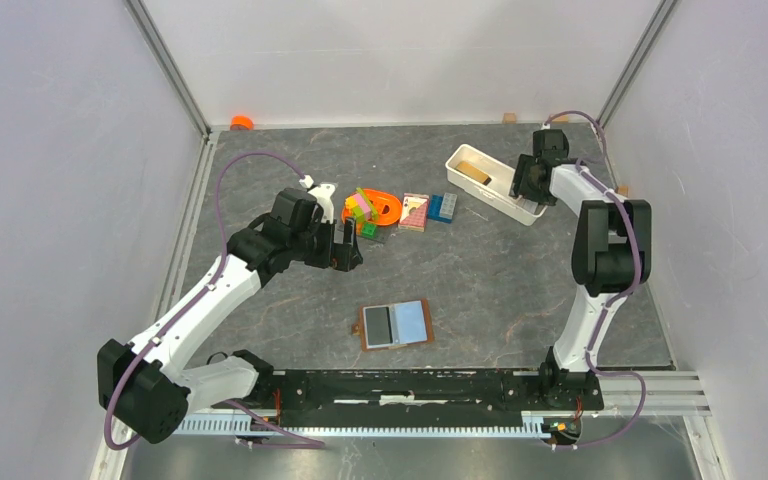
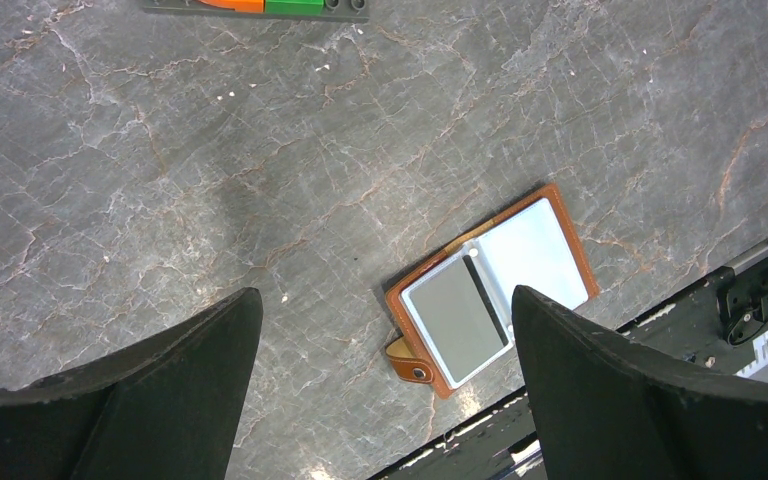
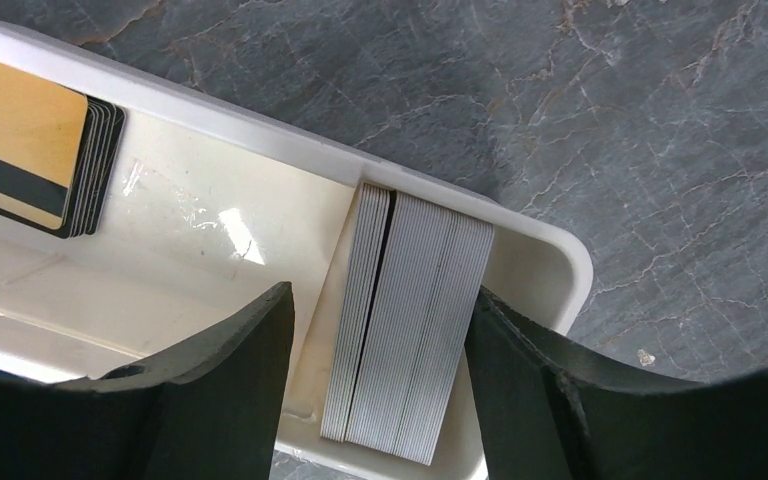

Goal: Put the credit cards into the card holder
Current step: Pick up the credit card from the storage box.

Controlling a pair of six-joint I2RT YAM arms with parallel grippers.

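Right arm's got this one: the white tray (image 3: 520, 235) is under the right gripper (image 3: 378, 300), jaws part-open straddling the on-edge credit cards (image 3: 410, 320), long side running along the gap, while the wide-open left gripper (image 2: 385, 295) hovers above bare table near the open card holder (image 2: 412, 365).

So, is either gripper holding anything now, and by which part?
Nothing is held. The left gripper hangs open over the table; the right gripper straddles the grey credit cards in the white tray, not closed on them.
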